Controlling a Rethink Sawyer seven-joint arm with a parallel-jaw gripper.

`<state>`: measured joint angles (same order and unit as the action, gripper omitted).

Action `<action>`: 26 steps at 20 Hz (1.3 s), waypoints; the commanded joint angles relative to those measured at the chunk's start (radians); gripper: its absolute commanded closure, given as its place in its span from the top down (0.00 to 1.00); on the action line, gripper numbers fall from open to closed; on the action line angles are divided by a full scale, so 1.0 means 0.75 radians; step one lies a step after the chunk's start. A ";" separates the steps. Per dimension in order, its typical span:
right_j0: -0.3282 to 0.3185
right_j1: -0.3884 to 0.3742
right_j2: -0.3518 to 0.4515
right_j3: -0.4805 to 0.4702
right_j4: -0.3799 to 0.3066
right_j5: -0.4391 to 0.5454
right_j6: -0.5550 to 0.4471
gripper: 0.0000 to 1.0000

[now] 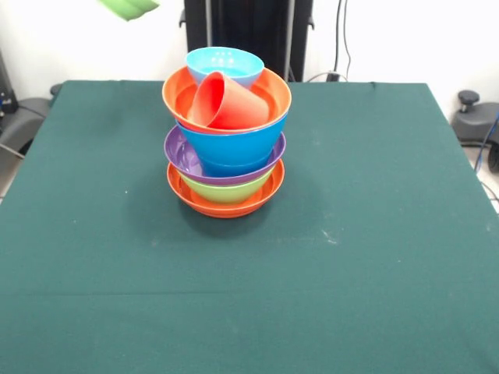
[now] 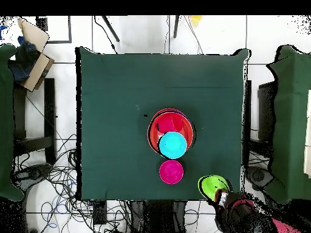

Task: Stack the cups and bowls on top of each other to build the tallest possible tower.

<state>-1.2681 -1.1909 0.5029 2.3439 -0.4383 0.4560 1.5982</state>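
Tower [image 1: 225, 160] sits mid-table, red cup [image 1: 226, 103] lying tilted in its top orange bowl [image 1: 274, 91] w/ a blue bowl [image 1: 224, 63]. Gripper [image 2: 223, 199] off the robot-side edge carries a green bowl [image 2: 212, 182]; can't tell jaw state. Dropping it onto that sideways cup prob tips things.

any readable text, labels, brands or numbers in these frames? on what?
None readable.
The tower, red cup, magenta bowl, green bowl and table carry no print.
The box off the table corner shows no legible marking.
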 commanded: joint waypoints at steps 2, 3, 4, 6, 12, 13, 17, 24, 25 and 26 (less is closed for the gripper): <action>-0.054 -0.228 0.207 0.265 0.225 0.001 -0.203 0.00; -0.057 -0.270 0.228 0.266 0.293 0.046 -0.244 0.00; -0.055 -0.294 0.237 0.260 0.331 0.074 -0.268 0.00; -0.033 -0.370 0.235 0.231 0.440 0.176 -0.348 0.00; 0.044 -0.428 0.225 0.068 0.546 0.389 -0.383 0.00; 0.053 -0.422 0.226 0.039 0.540 0.420 -0.370 0.00; 0.086 -0.370 0.233 -0.071 0.479 0.490 -0.291 0.00; 0.184 -0.169 0.260 -0.308 0.343 0.522 -0.115 0.00; 0.210 -0.132 0.259 -0.362 0.317 0.552 -0.085 0.00; 0.226 -0.114 0.254 -0.391 0.303 0.567 -0.070 0.00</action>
<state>-1.1764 -1.3982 0.6340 2.2052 -0.1155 0.7536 1.5982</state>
